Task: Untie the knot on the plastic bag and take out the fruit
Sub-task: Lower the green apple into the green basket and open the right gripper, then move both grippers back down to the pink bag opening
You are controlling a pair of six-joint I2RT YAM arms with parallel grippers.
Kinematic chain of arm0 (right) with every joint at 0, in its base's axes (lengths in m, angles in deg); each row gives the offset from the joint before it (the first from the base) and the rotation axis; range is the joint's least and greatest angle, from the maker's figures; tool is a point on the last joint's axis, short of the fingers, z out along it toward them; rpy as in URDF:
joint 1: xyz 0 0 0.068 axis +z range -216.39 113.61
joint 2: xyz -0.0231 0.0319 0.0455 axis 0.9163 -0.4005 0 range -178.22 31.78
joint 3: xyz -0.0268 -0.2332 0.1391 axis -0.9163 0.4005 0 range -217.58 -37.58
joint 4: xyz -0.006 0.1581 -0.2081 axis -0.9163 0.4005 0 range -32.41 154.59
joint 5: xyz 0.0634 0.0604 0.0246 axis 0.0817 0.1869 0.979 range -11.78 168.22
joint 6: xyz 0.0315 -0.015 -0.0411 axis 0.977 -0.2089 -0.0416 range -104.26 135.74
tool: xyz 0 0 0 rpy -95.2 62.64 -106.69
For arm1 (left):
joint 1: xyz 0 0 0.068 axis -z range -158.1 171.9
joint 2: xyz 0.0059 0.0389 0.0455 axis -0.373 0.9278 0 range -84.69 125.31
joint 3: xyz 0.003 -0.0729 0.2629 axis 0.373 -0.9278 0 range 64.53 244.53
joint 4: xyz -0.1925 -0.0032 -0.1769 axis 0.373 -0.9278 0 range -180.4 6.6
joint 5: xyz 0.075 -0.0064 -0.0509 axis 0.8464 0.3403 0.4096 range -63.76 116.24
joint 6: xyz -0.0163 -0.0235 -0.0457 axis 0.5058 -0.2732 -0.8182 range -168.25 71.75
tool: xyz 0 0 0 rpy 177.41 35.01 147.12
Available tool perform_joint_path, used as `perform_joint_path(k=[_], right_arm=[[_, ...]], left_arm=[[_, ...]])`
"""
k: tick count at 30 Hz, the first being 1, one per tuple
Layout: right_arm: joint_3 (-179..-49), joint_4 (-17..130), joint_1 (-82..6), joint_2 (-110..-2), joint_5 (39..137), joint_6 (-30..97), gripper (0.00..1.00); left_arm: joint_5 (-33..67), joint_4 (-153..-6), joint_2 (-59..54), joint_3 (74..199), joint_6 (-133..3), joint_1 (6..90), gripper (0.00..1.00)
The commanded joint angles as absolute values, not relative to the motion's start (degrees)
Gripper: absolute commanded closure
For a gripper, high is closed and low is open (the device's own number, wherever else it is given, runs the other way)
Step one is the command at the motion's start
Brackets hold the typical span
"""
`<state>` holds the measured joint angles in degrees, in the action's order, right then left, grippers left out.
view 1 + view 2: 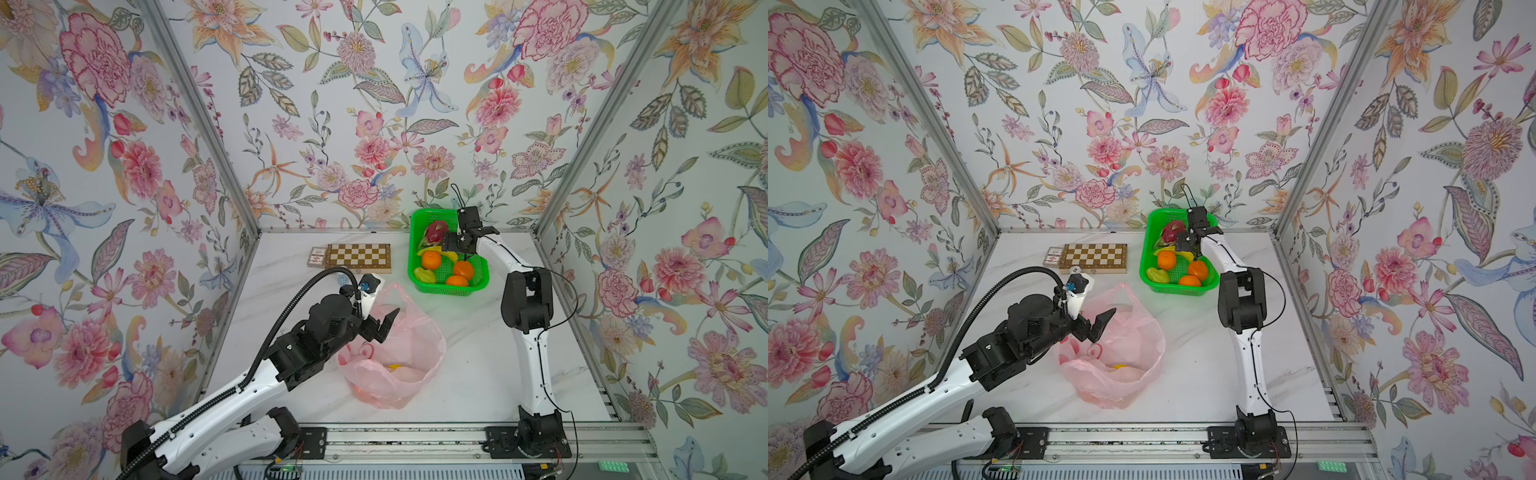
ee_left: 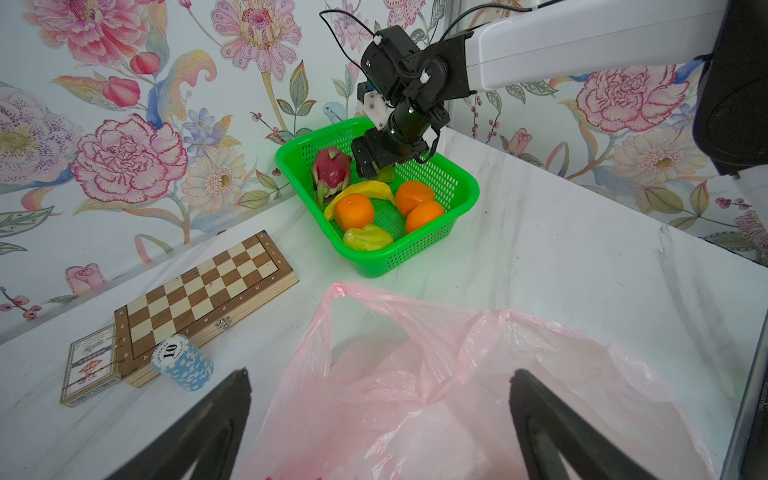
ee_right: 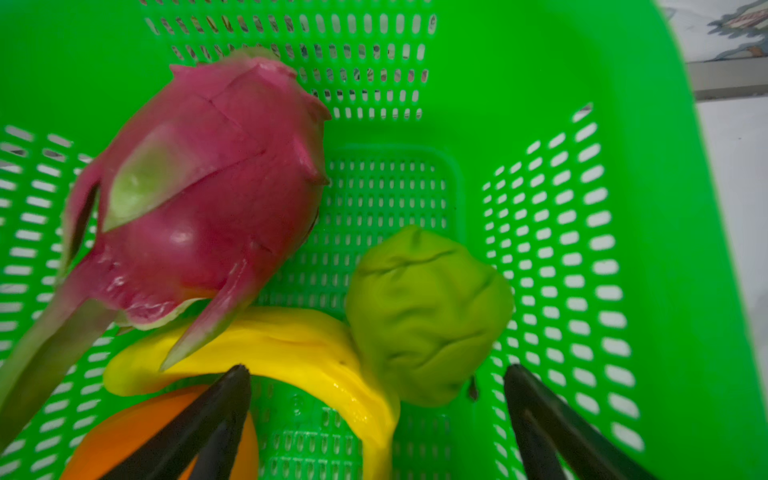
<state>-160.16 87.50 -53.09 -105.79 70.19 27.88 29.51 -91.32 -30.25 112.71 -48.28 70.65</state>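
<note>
The pink plastic bag (image 1: 409,353) (image 1: 1129,353) lies slumped on the table with its mouth open and a handle loop (image 2: 337,293) standing free. No knot shows. A yellow fruit (image 1: 394,367) shows inside the bag. My left gripper (image 1: 384,328) (image 2: 380,374) hovers open over the bag's left rim, holding nothing. My right gripper (image 1: 459,254) (image 3: 376,370) hangs open inside the green basket (image 1: 451,291), just above a green fruit (image 3: 428,316) that lies free beside the banana (image 3: 270,345). A dragon fruit (image 3: 208,199) and three oranges, one of them (image 1: 431,260), also lie there.
A chessboard (image 1: 357,257) and a card box (image 1: 316,256) lie at the back, left of the basket. A stack of blue poker chips (image 2: 183,361) stands in front of the board, near my left arm. Flowered walls close in the table on three sides.
</note>
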Motion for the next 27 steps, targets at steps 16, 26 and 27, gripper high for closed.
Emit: perform_joint_path(k=[16,26,27], right_arm=[[-142.3,90.0,-45.6,-71.7,80.1,27.5,0.01],[-112.9,81.4,-35.7,-47.4,86.2,38.4,0.02],[-110.4,81.2,-34.4,-45.1,86.2,39.6,0.03]], left_arm=[[29.5,-100.2,-32.1,114.5,-69.6,70.6,0.18],[26.7,-106.4,-29.1,114.4,-81.0,71.1,0.41],[26.5,-107.4,-28.8,114.3,-81.2,71.3,0.42]])
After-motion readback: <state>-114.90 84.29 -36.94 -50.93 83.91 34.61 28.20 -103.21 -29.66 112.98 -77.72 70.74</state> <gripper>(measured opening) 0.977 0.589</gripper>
